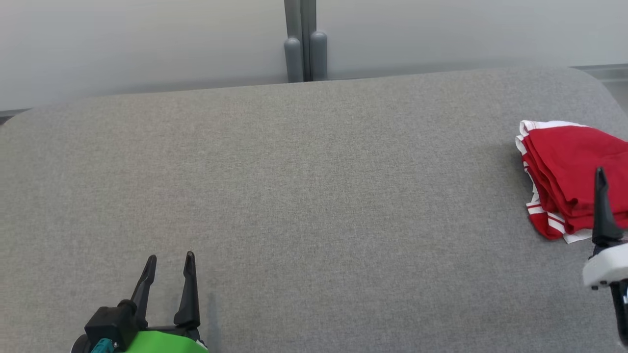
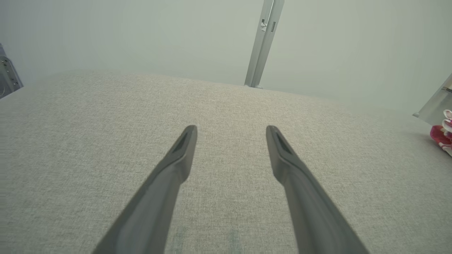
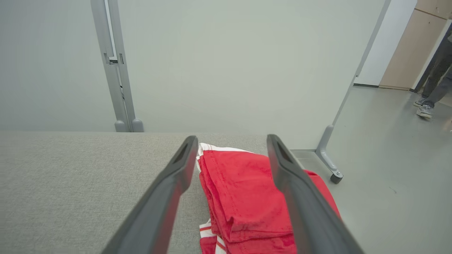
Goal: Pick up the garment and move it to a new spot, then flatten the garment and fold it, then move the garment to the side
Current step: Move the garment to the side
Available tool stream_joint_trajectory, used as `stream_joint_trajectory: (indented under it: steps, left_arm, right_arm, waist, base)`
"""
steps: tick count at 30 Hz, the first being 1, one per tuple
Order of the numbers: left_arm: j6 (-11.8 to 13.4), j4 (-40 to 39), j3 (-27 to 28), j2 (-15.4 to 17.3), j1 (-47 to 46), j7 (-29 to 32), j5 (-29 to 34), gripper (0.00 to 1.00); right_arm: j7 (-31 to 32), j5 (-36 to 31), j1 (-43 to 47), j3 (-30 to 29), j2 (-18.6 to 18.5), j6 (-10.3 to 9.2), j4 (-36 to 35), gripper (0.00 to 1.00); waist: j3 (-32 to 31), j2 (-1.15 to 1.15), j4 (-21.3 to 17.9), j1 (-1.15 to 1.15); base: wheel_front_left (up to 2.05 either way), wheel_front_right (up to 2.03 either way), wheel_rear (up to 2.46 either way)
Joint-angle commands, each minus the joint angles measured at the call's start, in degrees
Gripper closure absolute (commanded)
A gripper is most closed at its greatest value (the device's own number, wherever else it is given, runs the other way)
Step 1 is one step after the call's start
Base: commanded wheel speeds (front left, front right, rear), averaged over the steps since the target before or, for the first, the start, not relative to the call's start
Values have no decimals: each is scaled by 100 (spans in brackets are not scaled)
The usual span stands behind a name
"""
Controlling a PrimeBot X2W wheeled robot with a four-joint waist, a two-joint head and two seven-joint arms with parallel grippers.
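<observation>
Folded garment [image 1: 569,171] sits at worktop [image 1: 314,171] right edge; last step looks done. My right end effector [image 3: 231,137] released above it, left end effector [image 1: 171,256] released, empty. Next: retract without snagging.

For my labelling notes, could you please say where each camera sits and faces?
Left wrist: looks along the open left gripper across the grey fabric table to the wall.
Right wrist: looks along the open right gripper over the folded red garment; a person's legs beyond.
Head: looks forward and down at the table; left gripper lower left, one right finger at right edge.
All three share the garment.
</observation>
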Motion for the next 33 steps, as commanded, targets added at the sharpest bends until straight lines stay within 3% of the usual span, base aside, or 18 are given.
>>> stream_joint_trajectory:
  steps: [1, 9, 21, 33]
  left_arm:
    - [-17, 7, 14, 15, 66, -15, 57, 0]
    - [-17, 193, 23, 87, 202, -15, 153, 0]
    - [-17, 451, 108, 114, 320, -15, 251, 0]
    - [-17, 482, 88, 84, 240, -15, 224, 0]
  right_arm:
    - [-171, 28, 129, 11, 67, -10, 0, 0]
    - [-1186, -221, 872, 430, 403, -10, 731, 0]
    - [-1244, -754, 996, 588, 856, -10, 931, 0]
    - [-1245, -1238, 928, 391, 950, -10, 902, 0]
  waist:
    - [-179, 0, 128, 0]
    - [-489, 0, 329, 0]
    - [-584, 0, 358, 0]
    - [-591, 0, 312, 0]
  base:
    - [0, 0, 0]
    - [0, 0, 0]
    - [0, 0, 0]
    - [0, 0, 0]
